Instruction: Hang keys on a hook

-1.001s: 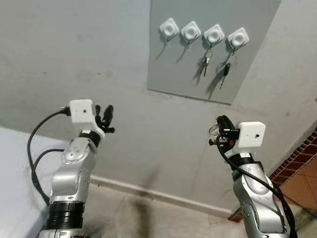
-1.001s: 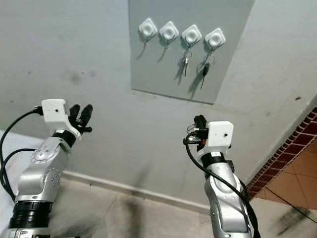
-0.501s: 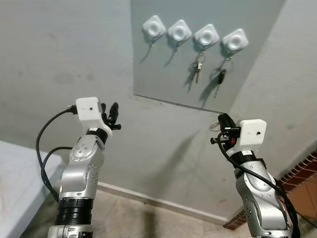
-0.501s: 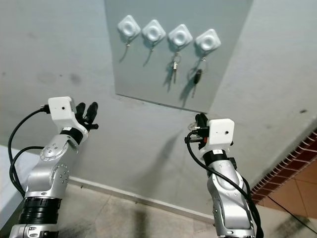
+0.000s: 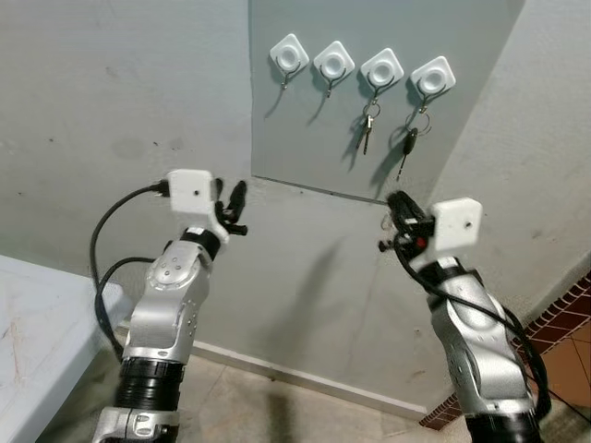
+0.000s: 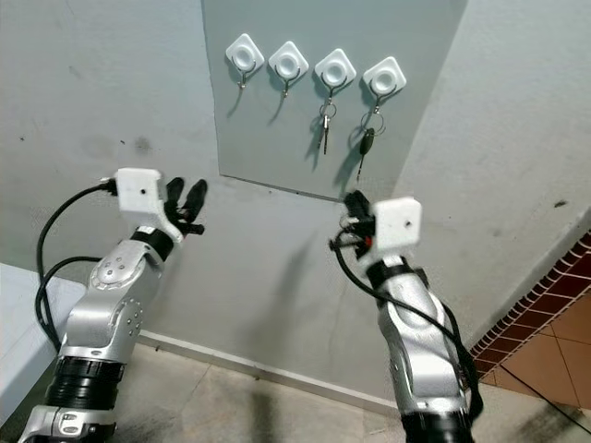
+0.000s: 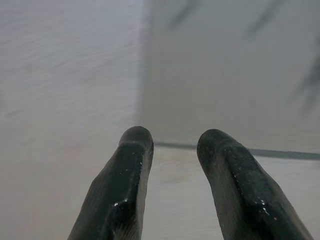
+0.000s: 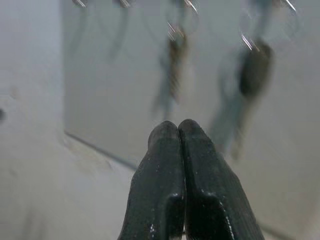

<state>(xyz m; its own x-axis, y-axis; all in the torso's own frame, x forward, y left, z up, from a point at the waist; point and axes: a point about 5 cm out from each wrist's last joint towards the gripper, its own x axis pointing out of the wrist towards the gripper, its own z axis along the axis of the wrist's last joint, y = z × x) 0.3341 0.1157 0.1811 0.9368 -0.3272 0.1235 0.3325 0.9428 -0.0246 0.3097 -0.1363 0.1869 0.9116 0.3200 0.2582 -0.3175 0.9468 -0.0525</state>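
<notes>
A grey panel (image 5: 314, 138) on the wall carries a row of white hooks. The two left hooks (image 5: 289, 55) (image 5: 332, 61) are bare. A silver key (image 5: 367, 129) hangs from the third hook (image 5: 381, 68) and a black-headed key (image 5: 406, 146) from the fourth hook (image 5: 432, 77). My right gripper (image 5: 397, 199) is raised just below the panel's lower right edge, fingers pressed shut (image 8: 177, 127), and a thin metal key ring (image 5: 387, 222) shows at its side. My left gripper (image 5: 235, 198) is raised near the panel's lower left corner, open and holding nothing (image 7: 172, 142).
A white tabletop (image 5: 37, 314) juts in at the lower left. A pale baseboard (image 5: 305, 377) runs along the foot of the grey wall. Red brick-pattern flooring (image 5: 572, 305) shows at the lower right.
The whole view has shifted, so the camera moved. Both grippers have risen closer to the panel's lower edge; the right one now points up toward the hanging keys.
</notes>
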